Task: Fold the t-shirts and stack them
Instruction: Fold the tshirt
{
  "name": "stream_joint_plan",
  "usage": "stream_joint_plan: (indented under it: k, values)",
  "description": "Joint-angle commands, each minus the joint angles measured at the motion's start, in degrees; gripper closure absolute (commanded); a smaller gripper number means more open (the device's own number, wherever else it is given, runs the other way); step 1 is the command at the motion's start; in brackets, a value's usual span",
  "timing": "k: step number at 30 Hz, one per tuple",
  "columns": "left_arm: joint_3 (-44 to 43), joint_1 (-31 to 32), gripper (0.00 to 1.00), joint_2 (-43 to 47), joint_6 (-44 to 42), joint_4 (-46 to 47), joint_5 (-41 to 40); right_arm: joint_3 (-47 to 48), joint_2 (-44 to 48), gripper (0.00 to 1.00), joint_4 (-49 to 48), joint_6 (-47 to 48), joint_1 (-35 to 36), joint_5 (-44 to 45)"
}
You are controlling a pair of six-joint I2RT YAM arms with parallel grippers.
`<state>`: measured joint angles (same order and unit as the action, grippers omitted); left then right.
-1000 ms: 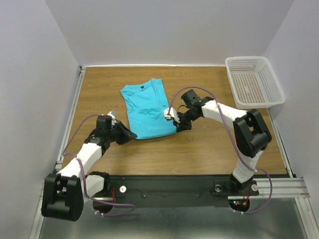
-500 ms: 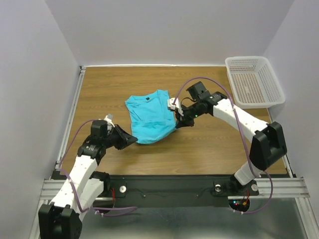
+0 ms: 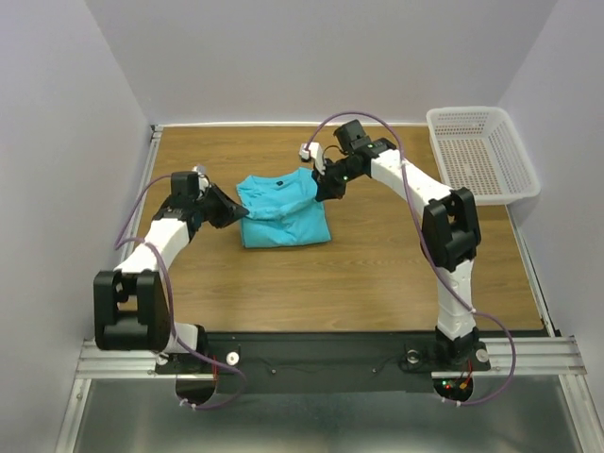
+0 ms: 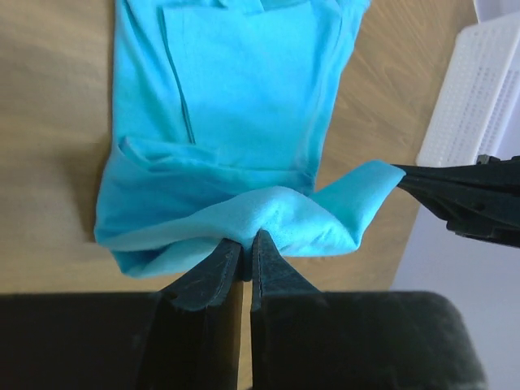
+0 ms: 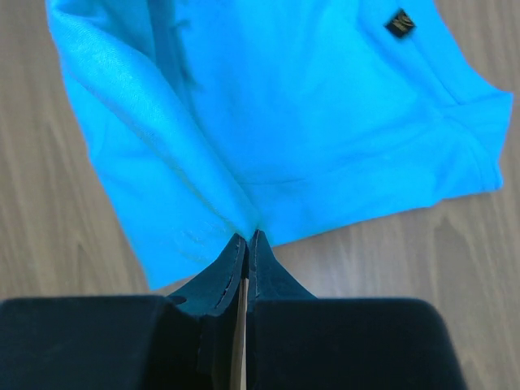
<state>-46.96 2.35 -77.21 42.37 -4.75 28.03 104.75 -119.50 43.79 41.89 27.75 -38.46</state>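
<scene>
- Top external view: one turquoise shirt (image 3: 283,215) lies on the wooden table (image 3: 377,269), a little left of centre and toward the far side. It is partly folded into a rough rectangle.
- A loose band of cloth is raised off the folded body, strung between the two grippers across the middle of the shirt.
- Left gripper (image 4: 245,246): its jaws are pressed almost together, pinching a bunched fold of the shirt at the left end.
- Right gripper (image 5: 246,240): its jaws are likewise nearly closed, nipping a thin edge of cloth at the right end, not far from the dark chest mark (image 5: 399,22).
- Risk, slipping: both holds take only a small bite of fabric, so a sharp pull could draw the cloth free and let the flap drop in a heap.
- Risk, a crooked fold: the raised band sags and twists between the grippers. If one arm leads the other, I judge the edge would land skewed.
- Risk, dragging: the layers underneath lie loose on the table, so tension in the held band could tow them along and undo the fold.
- Risk, early release: letting go while the band is bunched would leave a ridge rather than a flat layer.
- Count: one shirt, one white basket (image 3: 481,156) at the far right, well apart from the shirt, and two arms, each with one gripper.
- With only one shirt in sight, there is nothing yet to stack it on.
</scene>
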Motion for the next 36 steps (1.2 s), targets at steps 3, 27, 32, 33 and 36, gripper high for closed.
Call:
stream_joint_plan:
  k: [3,27,32,33,36]
  values:
    - [-8.8,-1.5,1.00,-10.0,-5.6,3.5,2.1,13.4,-7.8,1.00,-1.4,-5.6,-2.5,2.2]
    - [-27.3,-1.9,1.00,-20.6,-5.2,7.6,6.8,27.3,-12.6,0.99,-8.5,-14.1,-4.7,-1.2]
    - [-29.9,-3.2,1.00,-21.3,-4.1,8.9,7.4,28.1,-11.4,0.99,-10.8,-16.0,-5.2,-1.4]
    - [-30.8,-3.2,1.00,-22.2,-3.9,8.9,7.5,28.0,-11.4,1.00,-11.6,-16.3,-5.2,-1.2]
    - [-32.3,-3.5,1.00,-23.9,-3.8,9.0,7.5,28.4,-11.9,1.00,-12.6,-17.1,-5.4,0.4]
